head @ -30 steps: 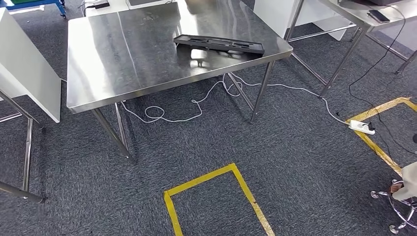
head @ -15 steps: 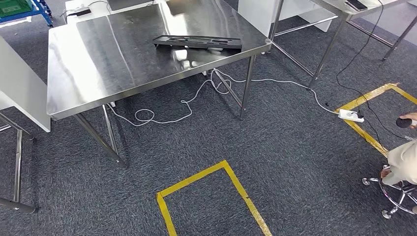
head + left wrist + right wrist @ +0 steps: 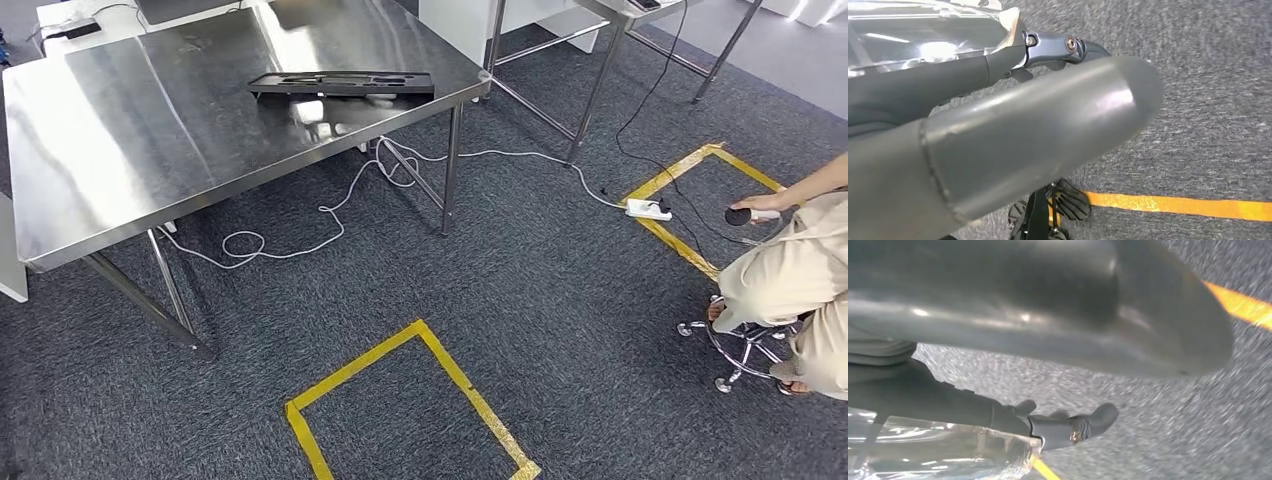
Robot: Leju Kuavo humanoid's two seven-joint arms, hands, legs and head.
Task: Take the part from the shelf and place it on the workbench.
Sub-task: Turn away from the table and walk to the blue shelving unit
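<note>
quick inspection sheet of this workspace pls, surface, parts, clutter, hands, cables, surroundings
surface: steel workbench, top bare apart from one item.
job's things: black tray-like part lies flat near the bench's far right edge; shelf: nothing seen.
clutter: nothing seen on the bench.
hands: left hand and right hand hang over carpet; a clear shiny thing lies against each, grip unclear.
cables: white cable loops under the bench to a power strip; a black cable runs beside it.
surroundings: yellow floor tape; seated person on a stool.
</note>
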